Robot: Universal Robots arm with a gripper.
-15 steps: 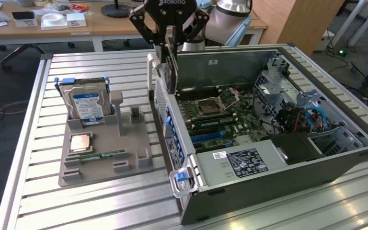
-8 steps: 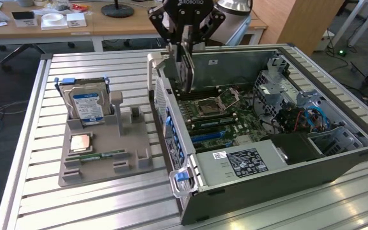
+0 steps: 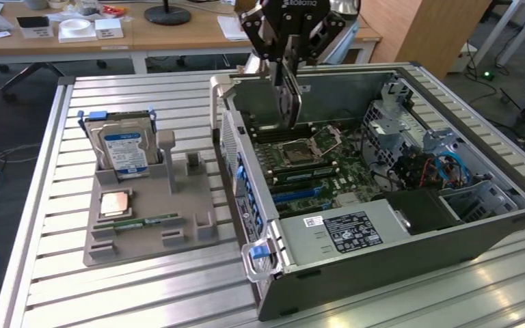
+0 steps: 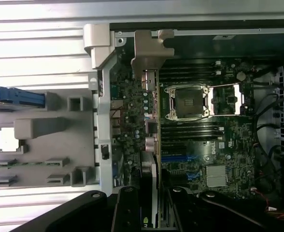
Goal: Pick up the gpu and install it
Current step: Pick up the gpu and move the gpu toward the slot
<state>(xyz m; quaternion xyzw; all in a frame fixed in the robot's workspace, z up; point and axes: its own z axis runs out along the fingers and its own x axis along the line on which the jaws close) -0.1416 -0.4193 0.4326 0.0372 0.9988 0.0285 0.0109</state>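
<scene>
The gpu is a thin dark card hanging upright over the open computer case, with my gripper shut on its upper edge. In the wrist view the gpu appears edge-on, its silvery bracket near the case's rear wall, and the gripper has its dark fingers on either side of the card. The card hovers above the motherboard, beside the CPU socket. The blue expansion slots lie below it and apart from it.
A grey holder tray stands at the exterior view's left of the case, carrying a hard drive, a CPU chip and a green RAM stick. The case holds a power supply and cables. Desks stand behind the slatted table.
</scene>
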